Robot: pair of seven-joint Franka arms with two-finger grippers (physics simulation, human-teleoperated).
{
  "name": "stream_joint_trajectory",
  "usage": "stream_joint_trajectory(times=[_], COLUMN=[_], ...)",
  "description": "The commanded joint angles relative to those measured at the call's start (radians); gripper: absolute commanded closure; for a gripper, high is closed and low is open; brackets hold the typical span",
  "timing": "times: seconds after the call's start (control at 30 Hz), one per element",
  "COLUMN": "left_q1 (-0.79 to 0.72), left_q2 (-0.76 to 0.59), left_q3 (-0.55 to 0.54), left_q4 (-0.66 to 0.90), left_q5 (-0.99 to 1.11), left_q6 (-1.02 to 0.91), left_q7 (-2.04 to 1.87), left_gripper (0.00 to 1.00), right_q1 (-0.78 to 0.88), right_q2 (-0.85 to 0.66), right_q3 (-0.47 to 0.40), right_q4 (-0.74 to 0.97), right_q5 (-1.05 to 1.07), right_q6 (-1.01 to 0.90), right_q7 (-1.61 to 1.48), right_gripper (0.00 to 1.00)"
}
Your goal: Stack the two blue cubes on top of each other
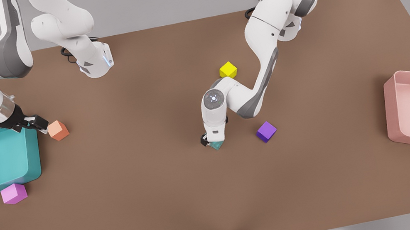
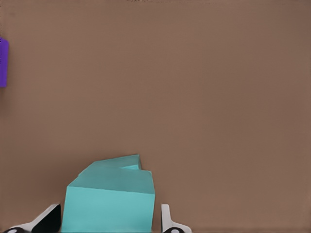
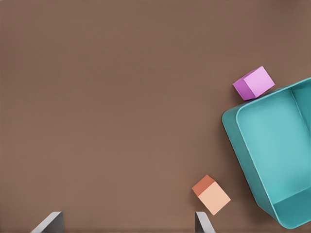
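A brown worktop (image 1: 159,190) carries two bins and several small cubes. A teal bin (image 1: 33,156) sits at the front view's left with nothing visible inside; a pink cube (image 1: 14,193) touches its near wall and an orange cube (image 1: 58,130) lies just beside it. A pink bin (image 1: 393,115) at the front view's right also looks bare inside.

Near the middle, the left end effector (image 1: 214,142) is low over the worktop, its fingers (image 2: 165,218) on either side of a blue cube (image 2: 109,201). In the left wrist view a second blue cube (image 2: 116,162) shows just behind the first, touching it; whether one rests on the other cannot be told. A purple cube (image 1: 266,131) lies near, a yellow cube (image 1: 228,69) farther back.

The right end effector (image 1: 35,123) hangs by the teal bin's rim, fingers apart, holding nothing.
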Motion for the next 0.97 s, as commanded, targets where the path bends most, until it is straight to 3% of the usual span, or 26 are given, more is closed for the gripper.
stream_joint_trajectory(times=[0.0, 0.33, 0.43, 0.5, 0.53, 0.63, 0.67, 0.7, 0.93], left_q1=[-0.005, -0.005, 0.087, 0.254, 0.327, 0.538, 0.512, 0.535, 0.542], left_q2=[-0.002, -0.08, -0.307, -0.373, -0.401, -0.435, -0.498, -0.587, -0.544], left_q3=[0.0, -0.006, -0.014, -0.012, -0.009, 0.006, 0.122, 0.113, 0.119], left_q4=[0.001, 0.016, 0.019, 0.093, 0.093, 0.085, 0.038, -0.104, -0.038], left_q5=[0.0, -0.004, -0.035, -0.036, -0.035, -0.081, -0.237, -0.244, -0.248], left_q6=[-0.011, -0.132, -0.418, -0.672, -0.695, -0.727, -0.723, -0.569, -0.591], left_q7=[-0.049, -0.065, 0.129, 0.68, 0.835, 1.429, 1.468, 1.449, 1.445], left_gripper=[0.0, 0.0, 0.0, 0.0, 0.0, 0.0, 0.0, 0.0, 0.0], right_q1=[0.0, 0.001, 0.001, 0.001, 0.001, 0.001, 0.001, 0.001, 0.001], right_q2=[-0.001, 0.002, 0.002, 0.002, 0.002, 0.002, 0.002, 0.002, 0.002], right_q3=[0.0, 0.0, 0.001, 0.001, 0.001, 0.001, 0.001, 0.001, 0.001], right_q4=[0.0, 0.0, 0.0, 0.0, 0.0, 0.0, 0.0, 0.0, 0.0], right_q5=[0.001, 0.001, -0.001, -0.001, -0.001, -0.001, 0.001, -0.001, -0.001], right_q6=[0.0, 0.001, 0.001, 0.001, 0.001, 0.001, 0.001, 0.001, 0.001], right_q7=[0.003, 0.003, 0.003, 0.003, 0.003, 0.003, 0.003, 0.003, 0.003], right_gripper=[0.0, 0.0, 0.0, 0.0, 0.0, 0.0, 0.0, 0.0, 0.0])
